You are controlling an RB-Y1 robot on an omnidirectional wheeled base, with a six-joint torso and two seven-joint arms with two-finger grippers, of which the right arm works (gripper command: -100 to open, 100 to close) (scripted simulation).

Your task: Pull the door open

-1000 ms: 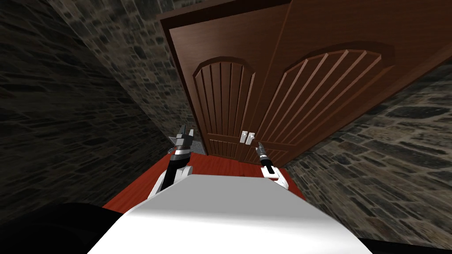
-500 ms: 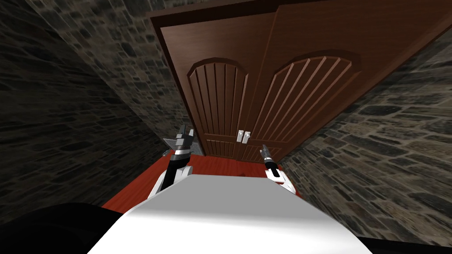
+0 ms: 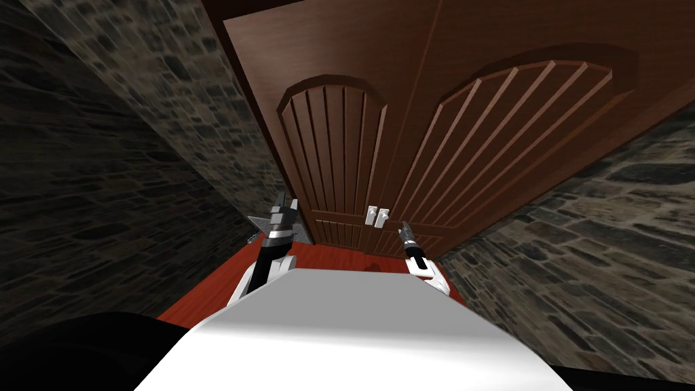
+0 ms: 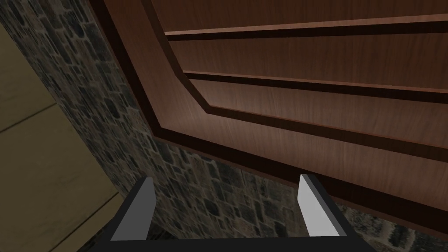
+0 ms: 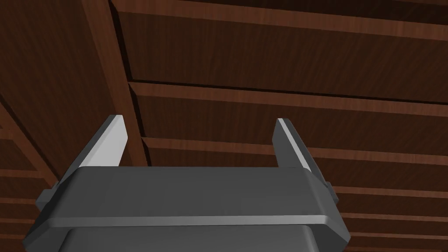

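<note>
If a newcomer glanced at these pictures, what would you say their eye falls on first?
The dark brown double door with arched, ribbed panels dominates the head view, between rough stone walls. Next come the pale handles where its leaves meet, with the right gripper just below, jaws open, not touching them. The left gripper, jaws open too, is raised near the left leaf's outer edge.
</note>
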